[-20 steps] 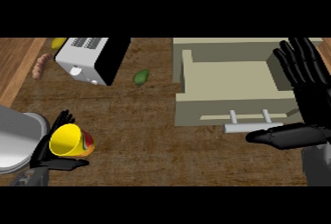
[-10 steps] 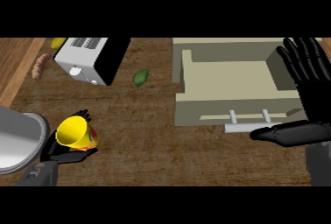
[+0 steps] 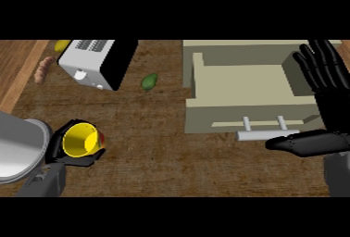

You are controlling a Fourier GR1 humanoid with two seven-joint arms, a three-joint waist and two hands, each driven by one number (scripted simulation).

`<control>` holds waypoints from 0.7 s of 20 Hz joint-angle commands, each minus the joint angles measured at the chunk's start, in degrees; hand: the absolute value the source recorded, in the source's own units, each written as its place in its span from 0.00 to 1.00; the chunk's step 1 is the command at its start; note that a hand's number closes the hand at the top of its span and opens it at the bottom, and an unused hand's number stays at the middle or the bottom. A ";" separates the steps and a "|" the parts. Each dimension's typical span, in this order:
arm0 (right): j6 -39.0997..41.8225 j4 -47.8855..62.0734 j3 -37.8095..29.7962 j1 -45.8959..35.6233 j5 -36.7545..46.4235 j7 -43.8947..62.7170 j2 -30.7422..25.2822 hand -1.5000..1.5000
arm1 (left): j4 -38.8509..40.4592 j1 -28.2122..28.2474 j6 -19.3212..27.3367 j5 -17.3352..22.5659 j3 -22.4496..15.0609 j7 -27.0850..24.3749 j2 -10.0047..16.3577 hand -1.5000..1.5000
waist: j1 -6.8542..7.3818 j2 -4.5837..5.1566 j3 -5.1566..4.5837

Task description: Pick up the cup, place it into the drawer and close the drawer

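Left hand (image 3: 72, 160), fingers clamped round the yellow cup (image 3: 80, 140) at lower left, lies well left of the open drawer (image 3: 229, 116) at upper right, beside the right hand (image 3: 334, 107), fingers spread.

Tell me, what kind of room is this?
Probably a kitchen: a white toaster stands on a wooden counter, a drawer is pulled open, and a yellow cup is in the left hand.
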 commanded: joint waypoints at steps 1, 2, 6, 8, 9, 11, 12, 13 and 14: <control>0.22 -1.83 -1.20 -1.12 -1.80 3.21 -1.28 0.00 | -0.06 -1.21 6.70 2.86 3.71 -7.91 -4.52 1.00 | -0.10 -0.22 0.03; -0.54 -2.37 0.99 0.34 0.59 1.09 0.43 0.00 | 0.57 -1.37 6.29 3.33 4.62 -8.75 -3.21 1.00 | -0.18 -0.06 0.01; 1.15 1.29 -1.88 -0.08 -1.76 -0.23 -1.08 0.00 | -1.60 -4.34 13.25 7.32 8.59 -7.85 -9.28 1.00 | 0.59 -0.21 0.17; 1.91 0.65 -2.49 1.77 -2.52 -0.71 -1.29 0.00 | -3.30 -4.30 6.40 7.07 7.17 -9.27 -9.30 1.00 | 0.78 -0.45 0.22; 1.26 0.44 -1.63 1.45 -1.46 -0.75 -0.73 0.00 | -2.65 -5.87 6.11 6.54 6.54 -9.07 -10.21 1.00 | 0.41 -0.29 0.17; 1.17 -2.75 -1.60 1.22 -2.71 2.14 -1.15 0.00 | -4.15 -6.31 3.40 6.13 5.38 -8.19 -8.97 1.00 | 0.57 -0.52 0.19; 0.86 -0.42 -1.48 0.05 -1.41 0.83 -1.13 0.00 | -5.62 -7.77 3.35 5.45 4.03 -5.97 -9.54 1.00 | 1.09 -0.58 0.24; 0.17 0.03 -0.16 2.68 1.40 -1.90 0.30 0.00 | -8.03 -7.55 4.00 5.15 2.87 -4.19 -10.50 1.00 | 1.59 -0.79 0.31; 1.05 -2.13 -1.51 2.07 -1.26 1.44 -1.33 0.00 | -7.06 -10.47 6.49 4.49 2.42 -3.27 -11.70 1.00 | 0.73 -0.66 0.26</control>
